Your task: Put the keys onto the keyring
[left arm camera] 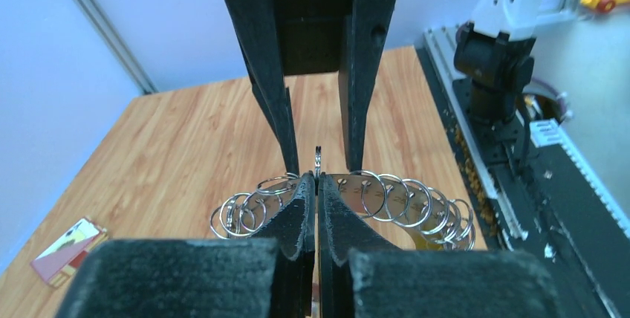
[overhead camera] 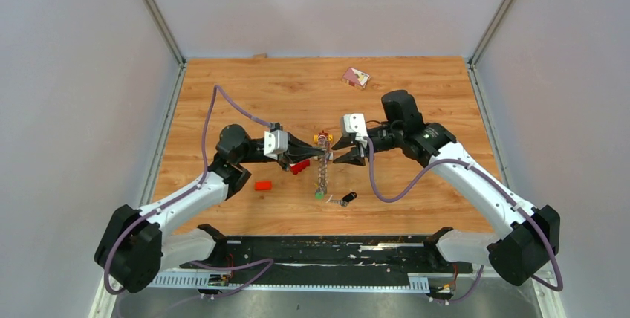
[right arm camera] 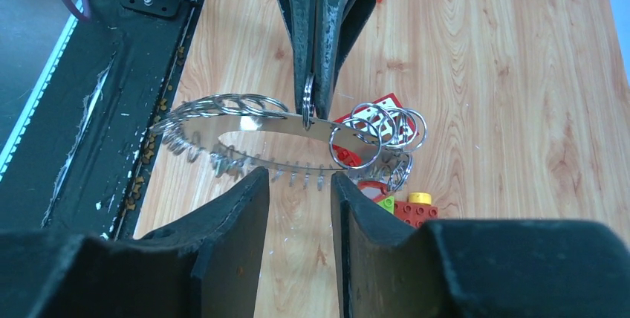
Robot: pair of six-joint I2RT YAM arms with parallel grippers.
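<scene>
The keyring (overhead camera: 323,173) is a flat metal band hung with many small silver rings. My left gripper (overhead camera: 324,155) is shut on its upper edge and holds it above the table, so it hangs down. In the left wrist view my jaws (left arm camera: 318,178) pinch the band, and rings (left arm camera: 401,199) fan out on both sides. My right gripper (overhead camera: 336,152) is open and empty, facing the left one, just right of the keyring (right arm camera: 245,121). In the right wrist view its fingers (right arm camera: 297,178) stand apart just short of the band. A black-headed key (overhead camera: 346,199) lies on the table below.
A red-and-yellow toy car (overhead camera: 322,138) sits just behind the grippers. Two red bricks (overhead camera: 263,185) (overhead camera: 299,166) lie to the left. A small card (overhead camera: 355,76) lies at the back right. A black rail (overhead camera: 327,251) runs along the near edge.
</scene>
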